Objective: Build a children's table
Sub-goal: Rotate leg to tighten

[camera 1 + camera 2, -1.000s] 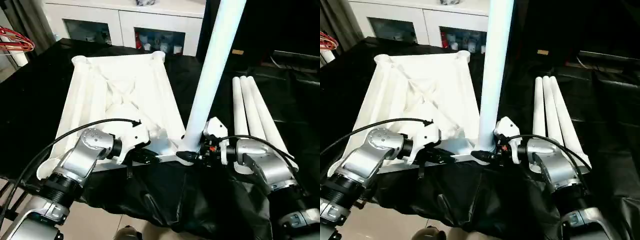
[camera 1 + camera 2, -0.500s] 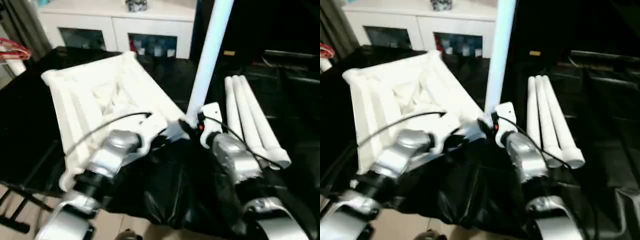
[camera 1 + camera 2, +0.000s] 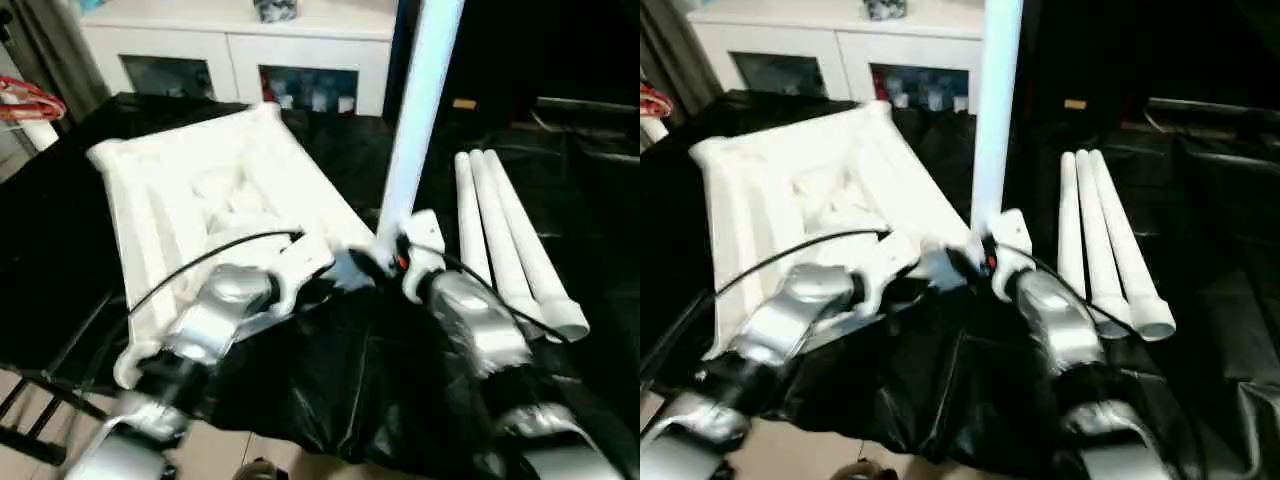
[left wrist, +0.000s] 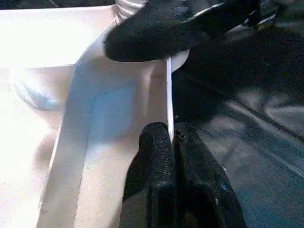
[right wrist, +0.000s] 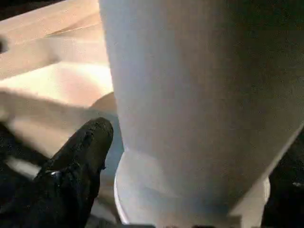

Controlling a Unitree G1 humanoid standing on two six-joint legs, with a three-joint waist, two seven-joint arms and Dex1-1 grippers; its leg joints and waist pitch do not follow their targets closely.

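Observation:
The children's table top (image 3: 180,190) lies upside down on black cloth, ribs facing up. One white leg (image 3: 415,120) stands upright in its near right corner socket. My left gripper (image 3: 335,283) is shut on the top's thin near rim (image 4: 167,95) just left of that socket. My right gripper (image 3: 385,262) sits at the base of the upright leg (image 5: 199,95), jaws around it. One black finger (image 5: 83,156) stands a little off the leg's side, and the other is hidden behind the leg.
Three loose white legs (image 3: 510,240) lie side by side on the black cloth (image 3: 350,380) to the right. A white cabinet with glass doors (image 3: 240,45) stands behind. Red wire (image 3: 30,100) shows at the far left. The cloth's front edge drops off near me.
The table top has swung round on the cloth, its near right corner and the upright leg moving away from me; both grippers went with it. The view has also shifted.

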